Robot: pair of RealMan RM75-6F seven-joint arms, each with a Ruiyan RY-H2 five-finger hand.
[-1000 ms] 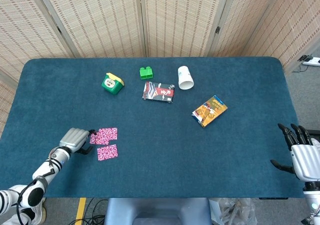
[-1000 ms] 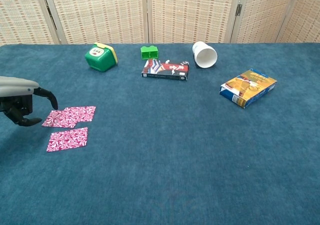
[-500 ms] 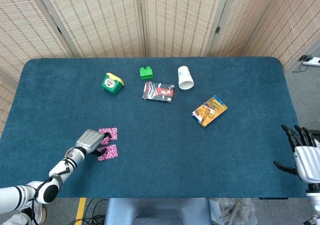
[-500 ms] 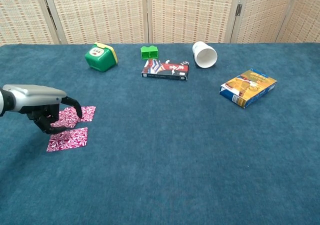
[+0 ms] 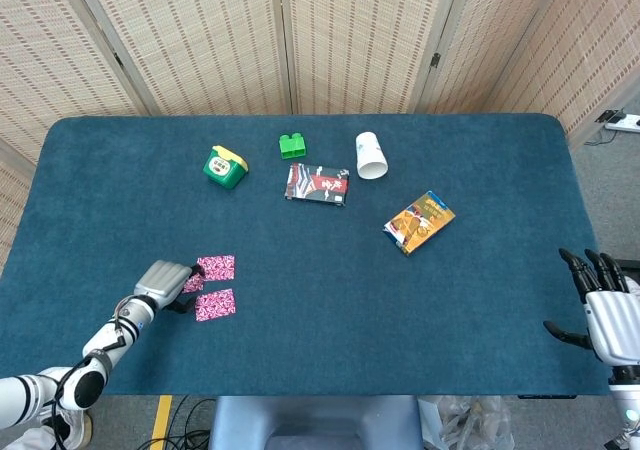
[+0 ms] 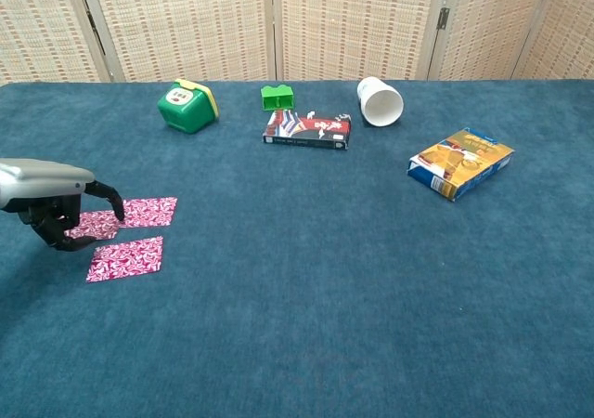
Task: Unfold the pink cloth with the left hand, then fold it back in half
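Looking down from the head view, we see the pink cloth (image 5: 209,268) lying flat near the front left of the blue bench (image 5: 300,310), showing as three patterned panels, one partly under our left hand. Our left hand (image 5: 165,281) sits at the cloth's left edge, its dark fingers (image 5: 190,288) curled down over that edge; whether they actually pinch the fabric we cannot tell. Our right hand (image 5: 603,308) is off the bench's right front corner, fingers spread and holding nothing. Farther back lie a green container (image 5: 225,166), a green block (image 5: 292,146), a tipped white cup (image 5: 371,155), a dark snack packet (image 5: 316,183) and an orange box (image 5: 419,220), all well apart from the cloth. From the chest view, the left hand (image 6: 51,202) hangs over the far left panel, fingers (image 6: 104,198) arched down with tips at the pink cloth (image 6: 128,235); contact is likely, a grip unclear. The near panel lies flat and uncovered. The right hand does not appear in this view.
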